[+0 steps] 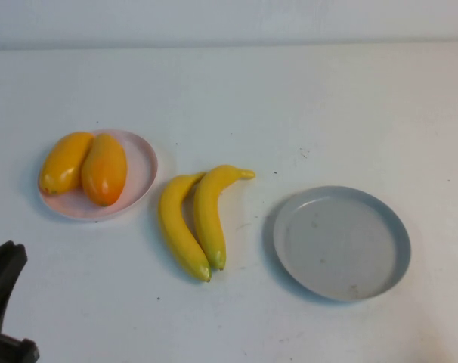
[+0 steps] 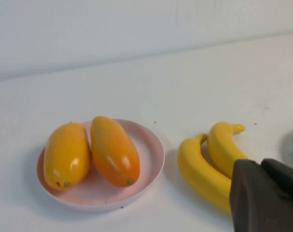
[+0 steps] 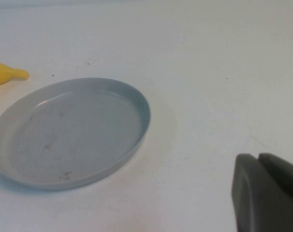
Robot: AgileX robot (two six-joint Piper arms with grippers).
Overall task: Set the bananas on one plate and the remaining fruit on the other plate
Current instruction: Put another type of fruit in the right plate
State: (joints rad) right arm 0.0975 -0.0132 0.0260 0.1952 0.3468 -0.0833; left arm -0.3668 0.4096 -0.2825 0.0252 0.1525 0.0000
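Two yellow bananas [image 1: 177,227] [image 1: 210,208] lie side by side on the white table between the plates; they also show in the left wrist view [image 2: 199,171]. Two orange-yellow mango-like fruits [image 1: 65,161] [image 1: 104,168] lie on the pale pink plate [image 1: 142,162] at the left, also seen in the left wrist view [image 2: 151,150]. The grey-blue plate [image 1: 342,242] at the right is empty. My left gripper [image 1: 2,302] is shut and empty at the front left corner, well short of the bananas. My right gripper [image 3: 257,157] is shut and empty, near the grey-blue plate [image 3: 74,130], and is out of the high view.
The white table [image 1: 289,98] ends at a pale wall at the back. A banana tip [image 3: 6,75] shows to the left of the grey-blue plate in the right wrist view.
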